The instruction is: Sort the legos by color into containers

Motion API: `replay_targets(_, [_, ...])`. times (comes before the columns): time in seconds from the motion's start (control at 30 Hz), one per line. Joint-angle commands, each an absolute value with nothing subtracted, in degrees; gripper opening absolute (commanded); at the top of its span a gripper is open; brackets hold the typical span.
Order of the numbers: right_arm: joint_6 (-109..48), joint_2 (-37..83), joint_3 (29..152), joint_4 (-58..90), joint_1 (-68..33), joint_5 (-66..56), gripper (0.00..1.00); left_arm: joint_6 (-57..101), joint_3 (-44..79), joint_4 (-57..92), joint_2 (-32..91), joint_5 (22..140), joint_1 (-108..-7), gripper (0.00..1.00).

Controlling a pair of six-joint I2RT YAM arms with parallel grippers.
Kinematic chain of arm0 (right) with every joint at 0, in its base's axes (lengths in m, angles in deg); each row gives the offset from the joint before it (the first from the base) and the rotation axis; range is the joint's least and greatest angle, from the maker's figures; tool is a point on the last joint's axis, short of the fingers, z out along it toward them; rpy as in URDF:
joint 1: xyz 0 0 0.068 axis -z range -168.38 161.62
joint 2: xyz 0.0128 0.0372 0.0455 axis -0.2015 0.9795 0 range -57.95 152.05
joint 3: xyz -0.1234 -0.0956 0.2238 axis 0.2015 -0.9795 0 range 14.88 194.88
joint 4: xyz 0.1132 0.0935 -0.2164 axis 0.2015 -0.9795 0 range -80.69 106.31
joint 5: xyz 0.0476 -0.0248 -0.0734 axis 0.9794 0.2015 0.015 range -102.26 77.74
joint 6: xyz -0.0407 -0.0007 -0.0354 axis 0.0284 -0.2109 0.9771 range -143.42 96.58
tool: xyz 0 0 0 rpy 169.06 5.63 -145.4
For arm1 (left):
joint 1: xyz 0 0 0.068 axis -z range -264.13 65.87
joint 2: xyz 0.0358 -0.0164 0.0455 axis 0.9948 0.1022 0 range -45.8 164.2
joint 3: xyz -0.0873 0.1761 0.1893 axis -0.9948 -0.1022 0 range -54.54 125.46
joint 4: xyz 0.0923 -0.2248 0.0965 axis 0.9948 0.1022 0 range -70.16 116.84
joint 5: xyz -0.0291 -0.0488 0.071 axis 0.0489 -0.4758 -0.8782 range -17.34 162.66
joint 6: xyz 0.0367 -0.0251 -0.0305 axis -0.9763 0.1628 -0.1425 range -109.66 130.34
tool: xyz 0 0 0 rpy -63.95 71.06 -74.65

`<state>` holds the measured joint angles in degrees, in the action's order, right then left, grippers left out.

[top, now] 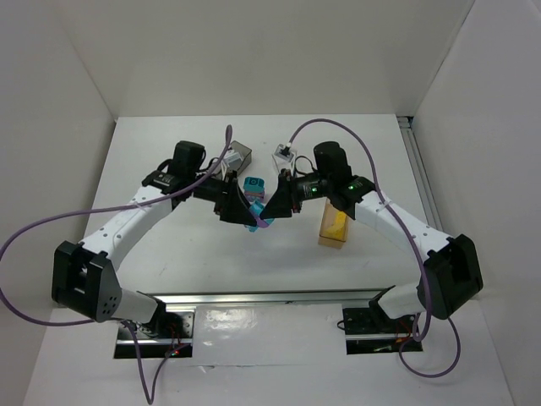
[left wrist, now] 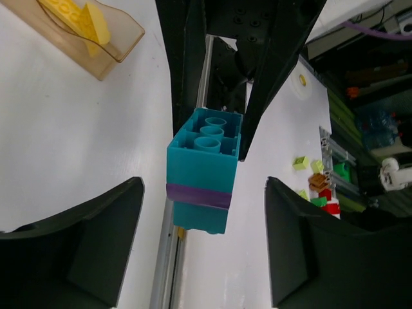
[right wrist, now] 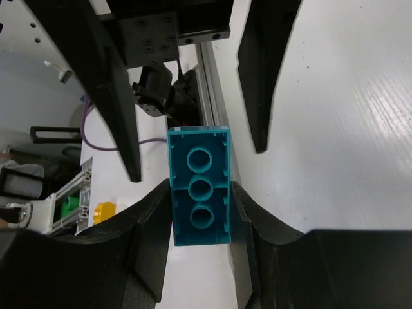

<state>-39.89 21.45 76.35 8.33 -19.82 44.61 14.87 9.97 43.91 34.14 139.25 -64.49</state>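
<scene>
The right fingers [right wrist: 145, 248] clamp the teal-and-purple brick stack [left wrist: 201, 168], whose free end points lengthwise between the left fingers [left wrist: 90, 248], which are spread apart.

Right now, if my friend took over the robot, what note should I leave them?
Right gripper: shut on the teal stack, which has a purple layer in it.
Left gripper: open, straddling that stack without touching.
Yellow bricks already lie in the amber bin.
Left to do: pull the stack apart, bin teal and purple.
</scene>
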Motion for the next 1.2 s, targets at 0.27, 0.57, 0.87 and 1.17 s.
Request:
replay_targets(0.27, [-42.91, 18.7, 75.61, 12.53, -16.52, 41.37, 0.15, 13.93, 13.49, 40.93, 35.94, 142.02, -63.22, 0.0])
replay_targets(0.57, [-58.21, 14.47, 67.79, 25.35, -4.38, 30.47, 0.18, 16.93, 11.91, 41.55, 38.31, 134.02, -63.22, 0.0])
replay_targets(0.87, [-48.47, 28.24, 82.17, 9.38, -11.22, -9.74, 0.22, 28.07, 11.29, 38.82, 36.13, 118.74, -68.75, 0.0])
replay_targets(1.17, [-45.39, 46.89, 93.71, 7.88, -12.55, -18.32, 0.33, 36.35, 9.36, 36.54, 29.96, 111.07, -73.4, 0.0])
